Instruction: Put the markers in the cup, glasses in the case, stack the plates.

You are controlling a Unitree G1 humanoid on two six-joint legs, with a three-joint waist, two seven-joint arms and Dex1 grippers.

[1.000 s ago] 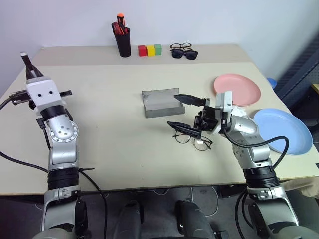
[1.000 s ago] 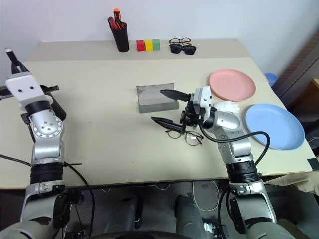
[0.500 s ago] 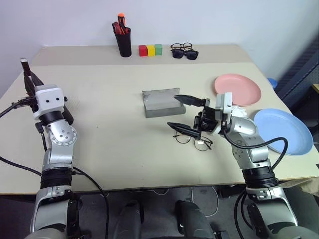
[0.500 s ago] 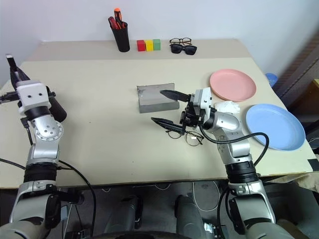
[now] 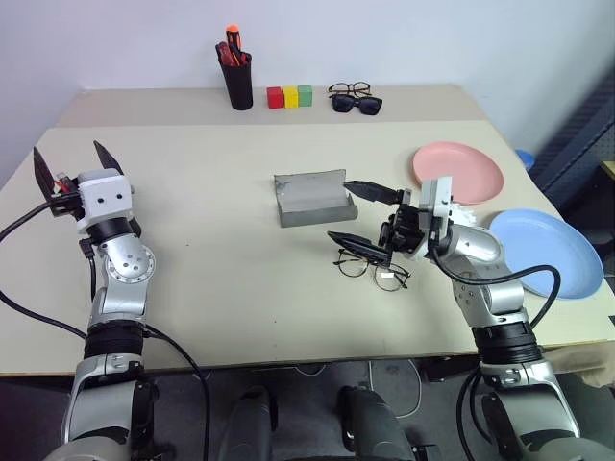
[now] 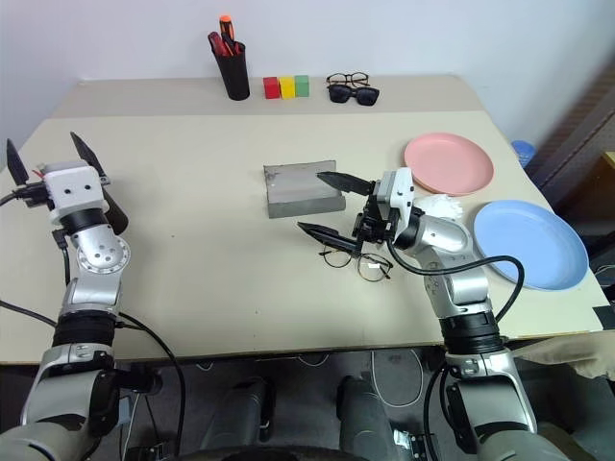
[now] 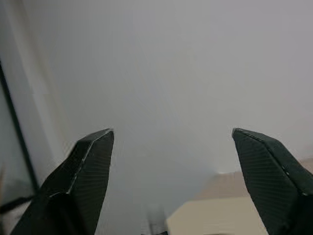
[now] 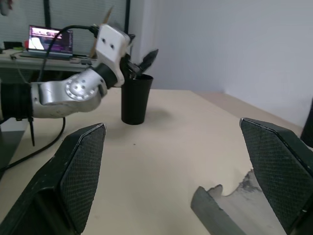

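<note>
**Right arm lined up on the glasses, left claw spread over the cup**

Step in hand, as I read it: picking the thin black wire-frame glasses [image 5: 373, 270] off the beige table [image 5: 211, 250] and loading them into the grey oblong hard case [image 5: 309, 197]. The right gripper [image 5: 365, 217] hangs just above and behind the glasses, fingers spread wide, nothing between them. One finger reaches over the near edge of the case, the other sits over the frame's far rim.

To do it well: drop the fingers onto the bridge or one rim, not a lens or a temple arm, since wire frames flex and slip. Close gently. The case lies just beside the glasses, lid open, so the carry is short; keep the frame level and lay it lengthwise into the tray.

Pose: right forearm comes in from the table's right side, wrist bent so the fingers point left across the table, roughly level.

Left gripper [image 5: 69, 167] is raised at the table's left edge, fingers splayed and pointing up and away, holding nothing. In the right wrist view it sits right above the wide tapered matte black cup [image 8: 135, 99].

Salmon pink round plate [image 5: 459, 171] and light blue round plate [image 5: 544, 252] lie side by side on the right, not yet stacked.
</note>
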